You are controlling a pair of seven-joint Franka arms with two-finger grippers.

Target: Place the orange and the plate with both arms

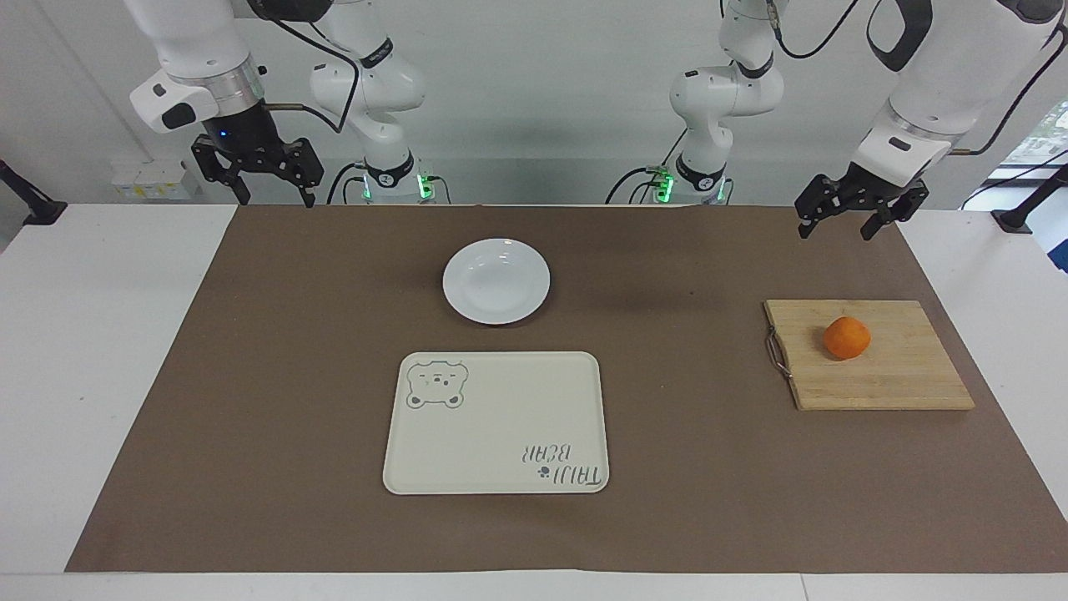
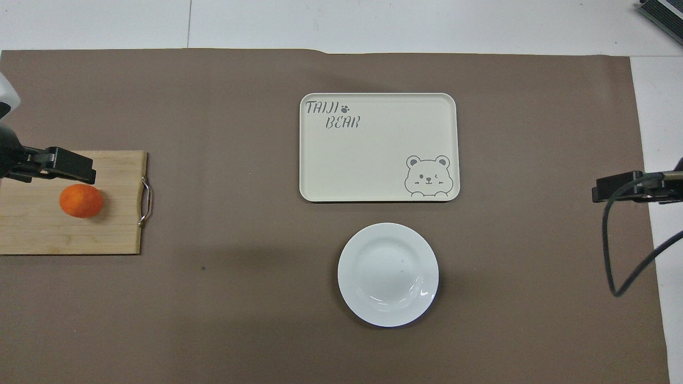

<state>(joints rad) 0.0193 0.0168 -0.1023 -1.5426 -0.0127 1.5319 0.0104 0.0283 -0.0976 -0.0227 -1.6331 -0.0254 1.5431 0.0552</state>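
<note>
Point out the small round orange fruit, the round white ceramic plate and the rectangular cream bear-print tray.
small round orange fruit (image 1: 847, 337), facing view, middle of its skin.
round white ceramic plate (image 2: 388, 274), overhead view, bare centre.
rectangular cream bear-print tray (image 2: 373, 154), overhead view, bare middle.

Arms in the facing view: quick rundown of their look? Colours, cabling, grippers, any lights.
Both arms are white, rounded and jointed, with black bands at the joints and loose black cables. Each wrist has a silver ring. The left gripper and right gripper are black, two-fingered, with linkage-style fingers. Green lights glow at both bases; a blue one on the right wrist.

Orange (image 1: 846, 338) on cutting board (image 1: 884, 380) toward left arm's end; plate (image 1: 496, 280) nearer robots than tray (image 1: 496, 451).
</note>
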